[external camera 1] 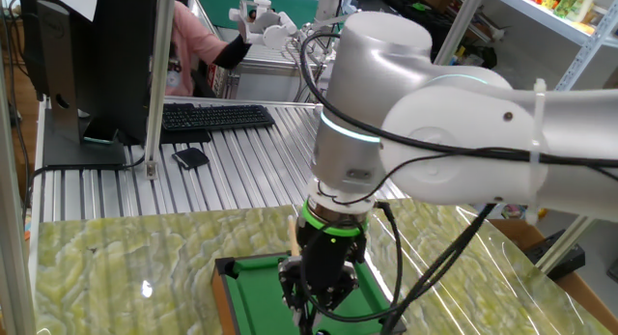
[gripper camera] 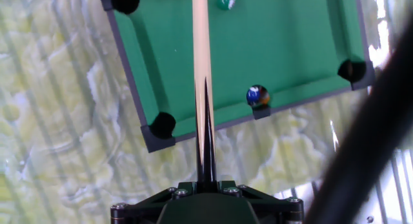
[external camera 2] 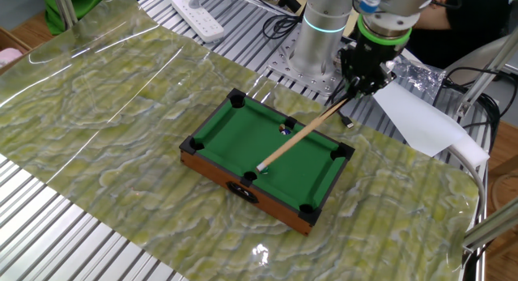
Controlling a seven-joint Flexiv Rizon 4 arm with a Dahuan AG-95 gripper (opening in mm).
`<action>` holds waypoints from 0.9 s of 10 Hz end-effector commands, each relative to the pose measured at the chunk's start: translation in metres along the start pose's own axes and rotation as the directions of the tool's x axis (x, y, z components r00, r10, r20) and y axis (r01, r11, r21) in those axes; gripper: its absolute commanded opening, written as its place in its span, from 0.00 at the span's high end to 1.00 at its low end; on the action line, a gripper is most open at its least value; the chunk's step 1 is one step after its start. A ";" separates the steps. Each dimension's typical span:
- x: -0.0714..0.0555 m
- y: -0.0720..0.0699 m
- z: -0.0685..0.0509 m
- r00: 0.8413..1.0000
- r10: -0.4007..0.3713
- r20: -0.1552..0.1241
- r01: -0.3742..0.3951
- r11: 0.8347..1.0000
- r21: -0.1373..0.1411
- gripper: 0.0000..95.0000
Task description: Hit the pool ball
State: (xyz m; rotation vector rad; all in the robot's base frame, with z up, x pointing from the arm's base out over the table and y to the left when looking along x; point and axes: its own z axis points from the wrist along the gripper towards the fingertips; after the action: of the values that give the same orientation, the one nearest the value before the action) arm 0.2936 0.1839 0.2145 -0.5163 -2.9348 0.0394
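Note:
The pool ball [gripper camera: 258,96] is a tiny dark blue marble with a pale spot. It lies on the green felt beside a side pocket of the mini pool table [gripper camera: 129,75], to the right of the cue line. It also shows in the other fixed view [external camera 2: 284,129]. My gripper [gripper camera: 206,185] is shut on the dark butt of the long wooden cue stick [gripper camera: 201,50]. The cue slopes down over the table [external camera 2: 243,180] from the gripper [external camera 2: 360,80], with its tip near the front rail. The cue shaft passes just left of the ball. In one fixed view the gripper [external camera 1: 314,289] hangs over the table's end [external camera 1: 224,296].
A second small green ball [gripper camera: 226,0] lies further up the felt. The table stands on a green marbled mat [external camera 2: 121,127]. A white sheet [external camera 2: 421,119] and the arm's base [external camera 2: 320,38] are behind it. A keyboard [external camera 1: 217,116] and a monitor [external camera 1: 92,55] stand at the back.

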 end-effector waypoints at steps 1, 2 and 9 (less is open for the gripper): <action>-0.002 0.003 0.000 0.999 -0.030 -0.042 0.030 1.000 0.008 1.00; -0.002 0.003 0.000 0.998 -0.036 -0.045 0.036 0.999 0.007 1.00; -0.002 0.003 0.000 0.996 -0.061 -0.060 0.061 0.998 0.001 1.00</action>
State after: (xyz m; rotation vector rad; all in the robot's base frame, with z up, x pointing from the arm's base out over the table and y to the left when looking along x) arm 0.2987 0.1872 0.2145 -0.4217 -2.8828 0.0271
